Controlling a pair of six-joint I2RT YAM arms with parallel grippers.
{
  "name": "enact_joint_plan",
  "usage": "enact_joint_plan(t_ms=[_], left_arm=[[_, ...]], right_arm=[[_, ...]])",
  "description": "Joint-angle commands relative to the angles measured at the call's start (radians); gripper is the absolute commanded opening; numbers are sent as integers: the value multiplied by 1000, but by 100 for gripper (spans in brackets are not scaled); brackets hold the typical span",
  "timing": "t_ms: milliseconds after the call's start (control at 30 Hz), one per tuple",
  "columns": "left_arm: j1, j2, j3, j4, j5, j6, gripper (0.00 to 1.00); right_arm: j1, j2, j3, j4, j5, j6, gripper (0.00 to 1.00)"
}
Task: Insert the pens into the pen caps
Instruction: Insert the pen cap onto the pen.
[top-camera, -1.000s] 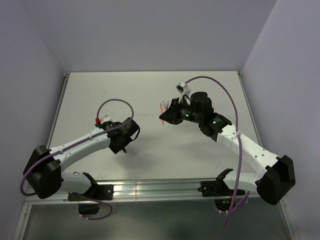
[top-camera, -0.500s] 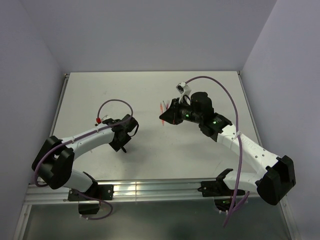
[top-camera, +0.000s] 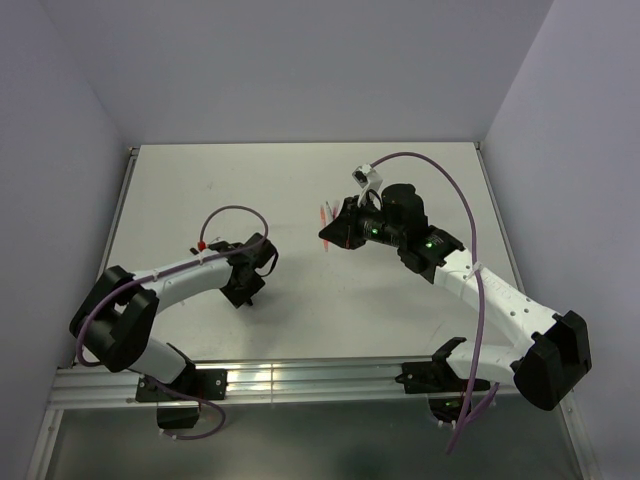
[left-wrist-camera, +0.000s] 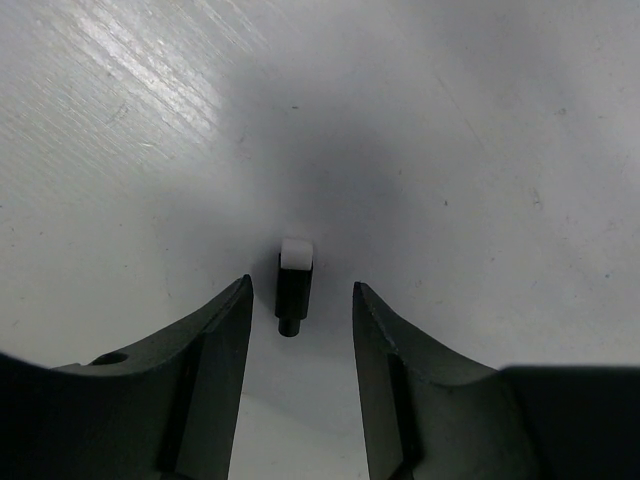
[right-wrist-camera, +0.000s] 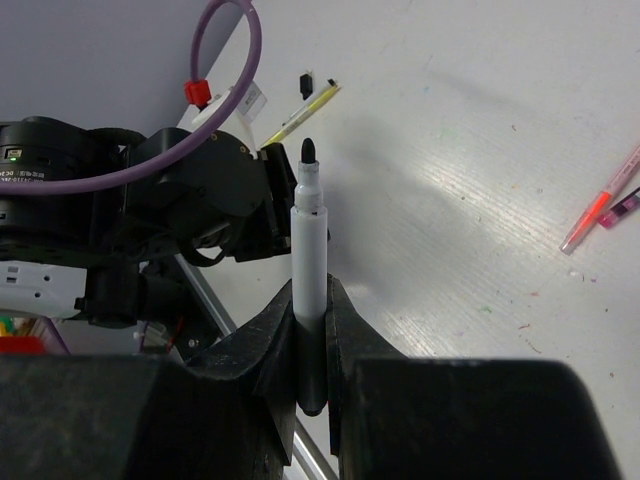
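Note:
On the table lies a small black pen cap (left-wrist-camera: 294, 285) with a white end. My left gripper (left-wrist-camera: 300, 292) is low over it and open, one finger on each side, neither touching. In the top view this gripper (top-camera: 247, 291) is left of centre. My right gripper (right-wrist-camera: 312, 300) is shut on a white pen (right-wrist-camera: 308, 240) with a black tip, held above the table and pointing up. That gripper (top-camera: 330, 238) hovers near the table's middle. A yellow pen (right-wrist-camera: 300, 112) and a small black cap (right-wrist-camera: 305, 85) lie beyond the left arm.
A pink pen (right-wrist-camera: 598, 208) and a dark purple pen (right-wrist-camera: 626, 207) lie together on the table to the right in the right wrist view, seen as pink strokes (top-camera: 322, 215) from above. The left arm's purple cable (top-camera: 232, 212) loops above its wrist. Walls stand on three sides.
The left arm's elbow has swung to the right and its cable loop has shifted, while its gripper stays over the same spot. The right arm holds still with the pen.

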Motion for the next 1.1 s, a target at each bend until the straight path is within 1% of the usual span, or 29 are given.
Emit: enact_joint_plan(t_ms=[0,133,367,400,467,500,567,600,633,667,733,833,900,933,967,1000,1033,1067], left_arm=[[5,3,-9,26,11,3,49],[15,18,-23,57,33,14,47],[18,15,-50,60,31,3,43],[18,12,-52,62,31,3,39],[21,13,-62,74,36,7,35],[22,13,-67,80,42,7,29],[31,15,-84,102,68,26,22],[32,18,-87,115,76,30,12],[35,15,-92,126,83,46,4],[36,13,-98,137,105,59,0],[38,-11,-93,160,117,102,1],[39,-72,-24,168,131,209,0],[39,-129,81,181,145,283,0],[42,-147,118,218,155,360,0],[45,-166,188,246,175,403,0],[51,-190,224,269,222,438,0],[76,-194,291,349,282,516,0],[94,-194,324,399,347,562,0]], right_arm=[[-6,-30,-2,11,2,-16,0],[-7,-28,-2,7,2,-16,0],[-7,-25,0,4,-1,-18,0],[-7,-25,0,5,-1,-18,0],[-7,-27,-3,5,-1,-18,0],[-7,-27,0,4,-1,-19,0],[-7,-25,0,1,-1,-19,0],[-7,-25,-3,1,-2,-21,0],[-7,-25,-3,1,-4,-19,0],[-7,-25,-3,4,-5,-18,0],[-7,-24,0,-1,-7,-21,0],[-7,-24,0,-2,-4,-25,0],[-7,-20,1,-5,2,-27,0],[-6,-20,4,-11,13,-28,0],[-7,-19,6,-12,18,-28,0],[-6,-20,6,-12,18,-28,0],[-7,-25,1,-1,10,-24,0],[-7,-30,-2,10,7,-22,0]])
